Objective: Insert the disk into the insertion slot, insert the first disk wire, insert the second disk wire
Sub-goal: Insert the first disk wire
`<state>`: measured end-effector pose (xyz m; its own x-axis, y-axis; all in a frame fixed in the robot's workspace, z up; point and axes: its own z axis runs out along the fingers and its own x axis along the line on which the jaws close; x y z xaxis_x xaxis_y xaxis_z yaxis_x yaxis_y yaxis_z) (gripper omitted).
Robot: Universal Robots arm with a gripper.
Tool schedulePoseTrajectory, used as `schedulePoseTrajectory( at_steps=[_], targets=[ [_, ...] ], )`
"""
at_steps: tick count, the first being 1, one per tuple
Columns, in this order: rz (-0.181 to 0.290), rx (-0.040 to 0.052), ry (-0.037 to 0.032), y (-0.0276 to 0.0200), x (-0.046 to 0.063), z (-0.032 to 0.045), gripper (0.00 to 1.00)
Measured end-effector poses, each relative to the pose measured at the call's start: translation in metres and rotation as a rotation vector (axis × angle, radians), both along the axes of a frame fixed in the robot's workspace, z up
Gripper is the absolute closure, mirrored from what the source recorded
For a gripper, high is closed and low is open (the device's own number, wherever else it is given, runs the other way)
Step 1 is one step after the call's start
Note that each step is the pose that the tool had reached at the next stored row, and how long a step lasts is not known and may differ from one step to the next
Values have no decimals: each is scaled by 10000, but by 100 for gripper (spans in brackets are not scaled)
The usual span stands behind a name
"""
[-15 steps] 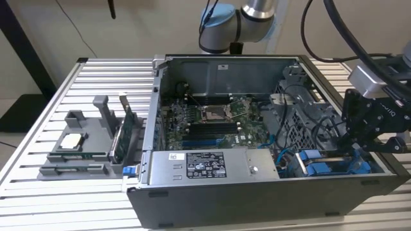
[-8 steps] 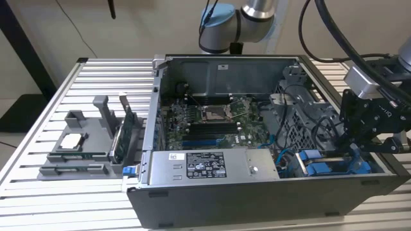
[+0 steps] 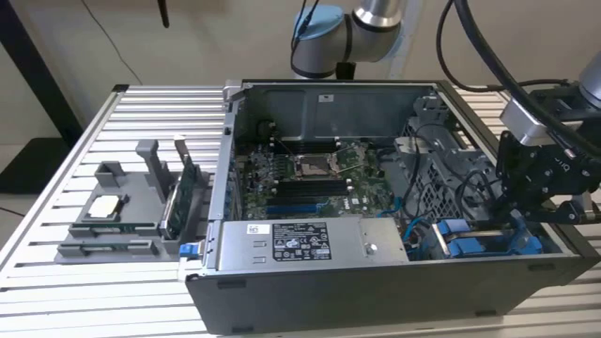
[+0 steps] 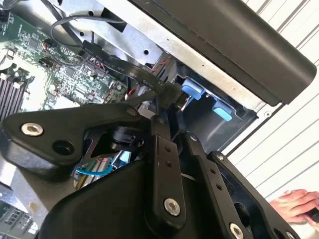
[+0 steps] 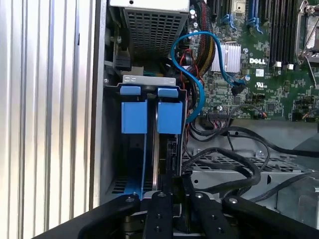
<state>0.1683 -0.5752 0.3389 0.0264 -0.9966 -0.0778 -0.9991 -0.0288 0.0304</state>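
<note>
One pincer (image 3: 526, 222) hangs right above the slot (image 3: 469, 246) in the exterior view. In the second wrist view it pinches a black wire (image 4: 124, 67), likely to steer its plug. In the first wrist view the disk (image 5: 169, 117) sits seated in the slot, just ahead of the pincer.
</note>
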Motion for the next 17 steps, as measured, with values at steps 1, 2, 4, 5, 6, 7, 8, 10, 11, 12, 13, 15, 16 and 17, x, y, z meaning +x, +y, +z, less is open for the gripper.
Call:
schedulePoseTrajectory(
  at_steps=[1,2,4,5,6,7,8,10,11,12,13,15,16,17],
  targets=[
    [-21,3,-9,0,0,-14,81],
    [-38,2,-14,0,0,-27,81],
    [-83,3,-20,0,0,-58,80],
    [-86,1,-22,0,0,-58,74],
    [-87,1,-22,0,0,-59,74],
    [-87,1,-22,0,0,-59,74],
    [-87,2,-22,0,0,-60,74],
    [-87,4,-22,0,0,-55,74],
    [-88,8,-22,0,0,-44,74],
    [-87,8,-21,0,0,-18,74],
    [-87,2,-22,0,0,50,74],
    [-87,2,-22,0,0,137,74],
    [-88,1,-22,0,0,167,74],
    [-88,0,-22,4,0,230,74]
  ],
)
